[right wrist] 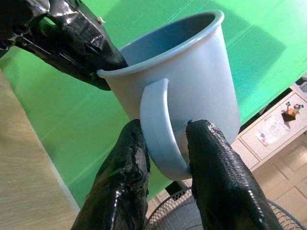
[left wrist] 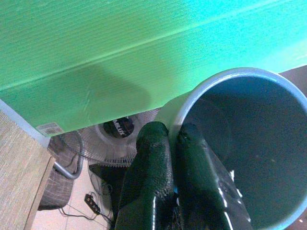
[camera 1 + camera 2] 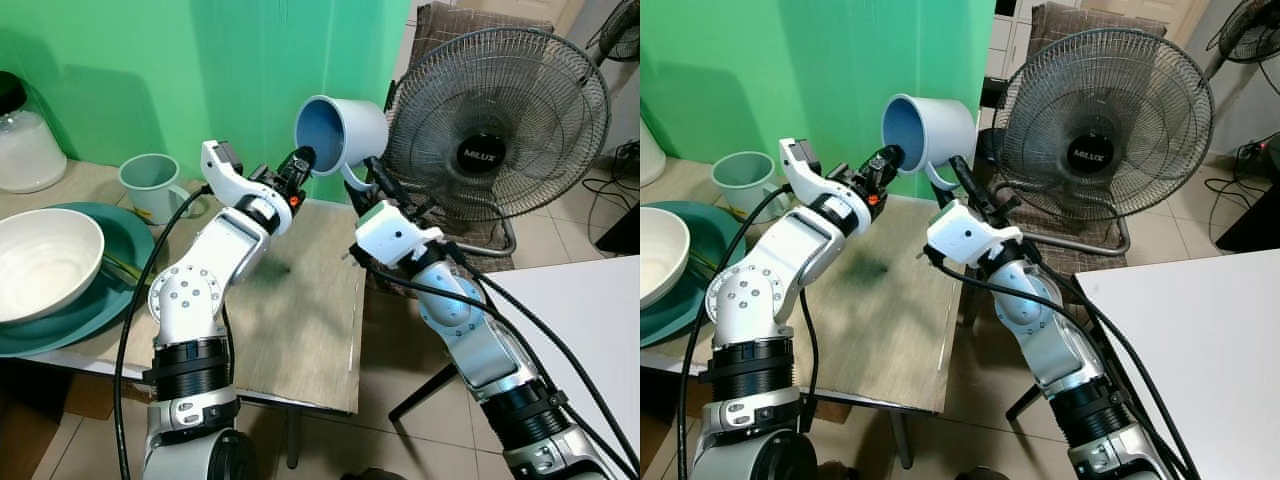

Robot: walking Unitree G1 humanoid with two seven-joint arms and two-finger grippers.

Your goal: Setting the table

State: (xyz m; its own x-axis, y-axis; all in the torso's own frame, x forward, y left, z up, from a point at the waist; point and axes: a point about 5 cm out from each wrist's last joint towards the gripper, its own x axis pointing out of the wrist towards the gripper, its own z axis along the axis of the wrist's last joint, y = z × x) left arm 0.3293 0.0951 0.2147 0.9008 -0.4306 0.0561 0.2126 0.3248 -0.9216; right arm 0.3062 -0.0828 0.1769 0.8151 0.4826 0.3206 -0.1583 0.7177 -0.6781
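Arms: both silver arms rise from below the head camera and meet over the table's far right corner.
Blue mug (image 3: 342,133): held in the air above that corner, tipped so its mouth faces the left arm, handle toward the right arm.
Left gripper (image 3: 301,160): pinched on the mug's rim, one finger inside the wall, one outside.
Right gripper (image 1: 165,143): fingers straddle the handle, one each side, close against it; clenched on it, as far as I can judge.
Reason: looks like a hand-over between grippers, to get a hold suited to setting the mug down.
Wooden table (image 3: 300,320): pale grain, bare on the near right; white bowl (image 3: 40,262) on a teal plate (image 3: 115,275) at left, green mug (image 3: 150,185) behind.
Room: green backdrop (image 3: 150,70), standing fan (image 3: 497,120) beside the table.
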